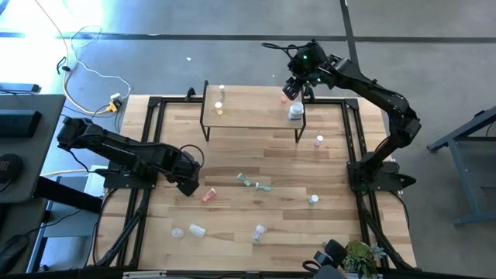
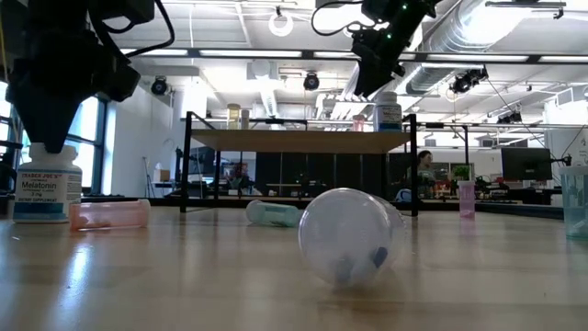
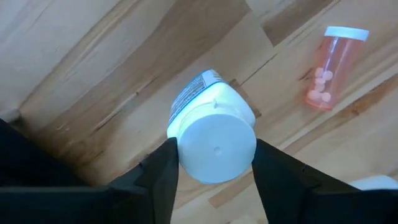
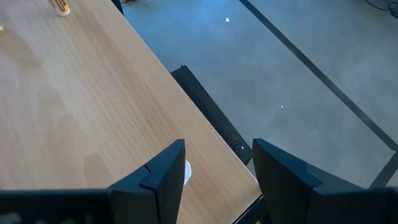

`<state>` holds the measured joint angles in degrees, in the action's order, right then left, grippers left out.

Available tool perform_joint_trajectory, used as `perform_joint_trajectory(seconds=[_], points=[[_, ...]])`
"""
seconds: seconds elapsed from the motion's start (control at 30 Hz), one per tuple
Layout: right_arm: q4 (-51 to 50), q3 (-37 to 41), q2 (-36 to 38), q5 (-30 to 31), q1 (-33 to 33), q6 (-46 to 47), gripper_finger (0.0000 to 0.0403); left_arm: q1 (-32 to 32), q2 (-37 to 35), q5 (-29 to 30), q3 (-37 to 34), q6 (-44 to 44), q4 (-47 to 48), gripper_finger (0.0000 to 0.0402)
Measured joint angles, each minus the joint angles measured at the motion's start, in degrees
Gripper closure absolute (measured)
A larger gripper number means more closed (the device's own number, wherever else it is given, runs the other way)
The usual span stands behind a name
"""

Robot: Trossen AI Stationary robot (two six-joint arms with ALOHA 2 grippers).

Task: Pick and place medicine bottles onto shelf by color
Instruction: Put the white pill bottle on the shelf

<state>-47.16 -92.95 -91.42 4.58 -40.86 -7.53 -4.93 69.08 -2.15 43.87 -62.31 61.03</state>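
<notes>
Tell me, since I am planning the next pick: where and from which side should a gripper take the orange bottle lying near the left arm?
Grip the orange bottle across the middle of its body, coming straight down. It lies flat, so its round sides are free; the white cap end gives less to hold.

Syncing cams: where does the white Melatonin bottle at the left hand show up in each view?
High view: hidden under the left hand, left of the orange bottle.
Low view: Melatonin bottle at far left, upright, orange bottle lying beside it.
Left wrist view: centre, white cap between the fingers.
Right wrist view: not in it.
Shared landmark: the orange bottle.
</notes>
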Motion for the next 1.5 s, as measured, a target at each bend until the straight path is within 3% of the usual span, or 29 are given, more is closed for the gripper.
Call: perform_joint_trajectory(seconds=[0.27,0.63,0.93,1.3,1.5], points=[[0.00,0.00,0.00,-0.02,0.00,0.00,0.0224,0.04,0.24,-0.18,1.01,0.30,-0.42,0.0242],[0.00,0.00,0.00,-0.02,0.00,0.00,0.0224,6.04,-0.53,2.06,14.54,4.46,11.41,0.0242],[0.02,0.00,0.00,-0.02,0.02,0.00,0.0224,15.99,-0.57,9.53,29.11,13.69,20.56,0.0241],[0.02,0.00,0.00,-0.02,0.02,0.00,0.0224,31.01,0.91,17.24,45.39,27.75,20.46,0.0241],[0.35,0.00,0.00,-0.01,0.02,0.00,0.0224,37.80,5.18,19.08,55.22,33.70,19.51,0.0241]])
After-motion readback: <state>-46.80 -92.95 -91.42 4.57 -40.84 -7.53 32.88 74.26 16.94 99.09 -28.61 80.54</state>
